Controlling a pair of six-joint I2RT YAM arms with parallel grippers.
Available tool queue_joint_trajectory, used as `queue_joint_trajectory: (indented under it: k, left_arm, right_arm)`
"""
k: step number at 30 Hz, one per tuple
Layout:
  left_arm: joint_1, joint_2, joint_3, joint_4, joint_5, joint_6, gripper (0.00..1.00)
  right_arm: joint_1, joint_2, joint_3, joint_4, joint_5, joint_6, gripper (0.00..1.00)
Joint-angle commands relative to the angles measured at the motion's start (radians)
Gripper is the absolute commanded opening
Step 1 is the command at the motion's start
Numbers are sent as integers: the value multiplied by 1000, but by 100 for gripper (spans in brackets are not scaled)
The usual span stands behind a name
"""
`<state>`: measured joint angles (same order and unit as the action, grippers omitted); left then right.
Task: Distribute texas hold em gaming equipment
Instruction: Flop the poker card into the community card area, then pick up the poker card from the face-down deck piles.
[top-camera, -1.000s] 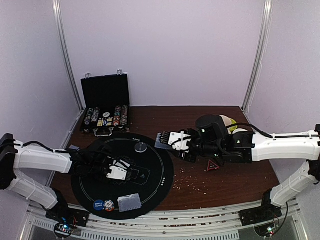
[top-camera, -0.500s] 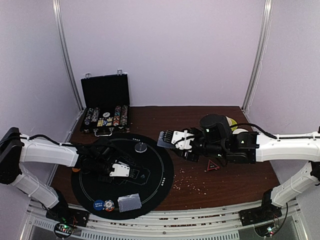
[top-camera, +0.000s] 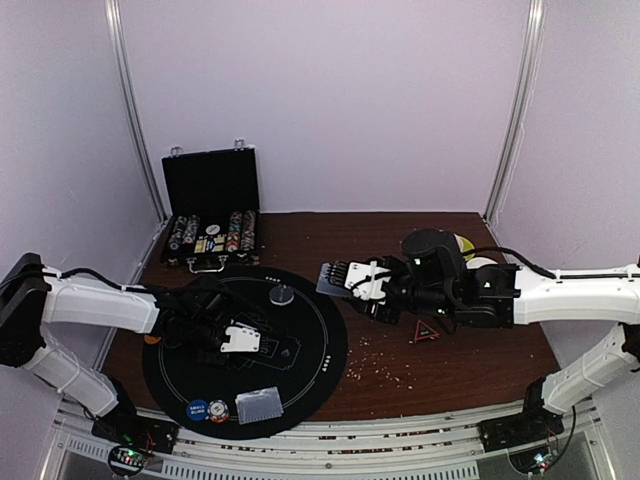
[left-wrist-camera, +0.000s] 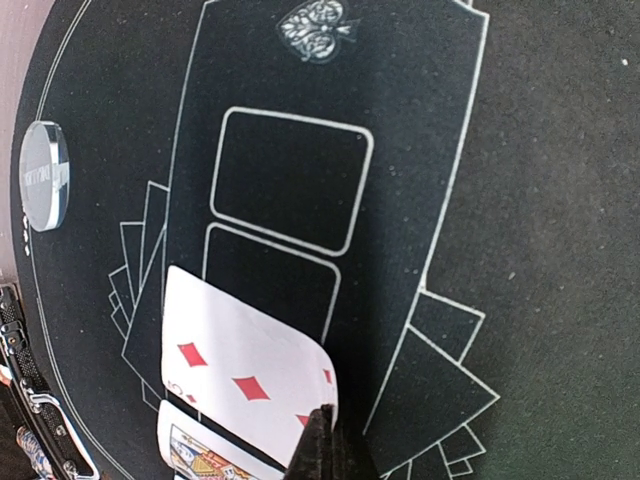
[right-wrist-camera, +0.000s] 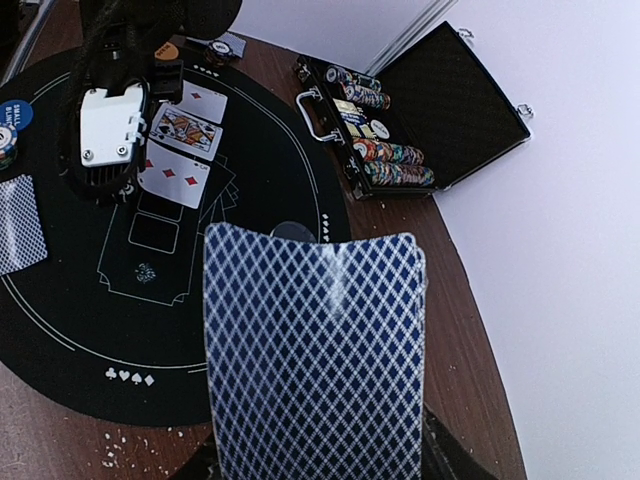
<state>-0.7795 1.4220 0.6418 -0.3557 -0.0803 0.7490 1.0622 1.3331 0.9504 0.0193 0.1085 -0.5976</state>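
Both arms are engaged: left fingers (left-wrist-camera: 318, 452) pressed together at the diamond card (left-wrist-camera: 245, 385) on the round mat (right-wrist-camera: 250, 385), right fingers (right-wrist-camera: 447, 458) pinching a blue-backed card (right-wrist-camera: 315, 350). That card is probably slick and bendy, so it is best squeezed across its edges.

Open black case (top-camera: 210, 190) back-left on the brown table (top-camera: 485, 355); small red triangle (top-camera: 425, 332) right of centre.

Face card (left-wrist-camera: 212, 456) cut off at btm, blue-backed card (right-wrist-camera: 315, 350) btm cropped, case chips (top-camera: 210, 236) too small
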Motion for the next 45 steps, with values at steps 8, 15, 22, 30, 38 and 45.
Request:
queue_joint_trajectory:
  k: [8, 15, 22, 30, 38, 45]
  left_arm:
    - [5, -3, -15, 16, 0, -14, 0]
    - [5, -47, -29, -28, 47, -10, 9]
    - [3, -69, -48, -23, 70, 7, 35]
    - [5, -136, 181, -32, 178, -149, 38]
    - [60, -153, 463, 151, 460, -791, 97]
    - [53, -50, 532, 192, 685, -1064, 98]
  right_arm:
    - [-5, -28, -4, 1, 16, 5, 48]
    - [-5, -31, -6, 0, 19, 2, 48]
    - [-5, -20, 0, 10, 13, 4, 48]
    - [-5, -12, 10, 4, 9, 1, 48]
    - [-4, 19, 34, 11, -2, 7, 48]
    - [-4, 26, 39, 11, -13, 8, 48]
